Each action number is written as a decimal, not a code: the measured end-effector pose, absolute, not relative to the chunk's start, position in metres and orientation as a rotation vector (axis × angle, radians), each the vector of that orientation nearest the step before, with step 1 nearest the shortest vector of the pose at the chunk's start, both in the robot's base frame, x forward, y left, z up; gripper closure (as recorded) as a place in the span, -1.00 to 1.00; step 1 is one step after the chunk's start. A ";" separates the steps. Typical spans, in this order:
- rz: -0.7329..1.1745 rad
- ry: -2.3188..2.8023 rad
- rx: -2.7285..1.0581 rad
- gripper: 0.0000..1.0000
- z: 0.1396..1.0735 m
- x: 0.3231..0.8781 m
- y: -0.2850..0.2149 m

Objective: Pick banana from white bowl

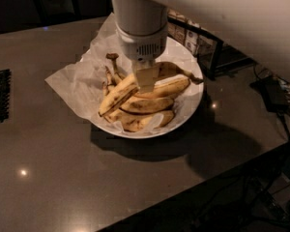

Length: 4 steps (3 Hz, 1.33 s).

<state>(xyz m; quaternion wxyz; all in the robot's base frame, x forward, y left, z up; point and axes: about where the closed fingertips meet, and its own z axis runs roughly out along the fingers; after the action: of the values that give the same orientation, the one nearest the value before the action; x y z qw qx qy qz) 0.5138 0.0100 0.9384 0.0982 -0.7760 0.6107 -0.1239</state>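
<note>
The white bowl (195,98) stands on the dark table, lined with crinkled white paper (75,81). My gripper (145,77) hangs slightly tilted over the middle of the bowl. It is shut on the banana (117,96), a speckled yellow one that slants from lower left up to the pale finger (146,76), its other end reaching right past it. The banana lies tilted just above the other bananas (150,105), which rest in the bowl with their stem (111,58) at the back left. My arm hides the bowl's back rim.
A black wire rack of packets (195,37) stands just behind the bowl on the right. A black grid (0,95) lies at the table's left edge. The table's front edge runs diagonally at lower right, with cables and a dark box (273,93) beyond it.
</note>
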 end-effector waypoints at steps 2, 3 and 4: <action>-0.402 1.744 -2.036 1.00 0.968 0.434 -0.068; -0.415 1.683 -1.901 1.00 0.969 0.392 -0.121; -0.414 1.604 -1.855 1.00 0.974 0.384 -0.123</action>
<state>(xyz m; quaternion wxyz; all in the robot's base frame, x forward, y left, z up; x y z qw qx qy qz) 0.3839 -0.1227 0.9744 0.3216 -0.7062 0.6108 -0.1575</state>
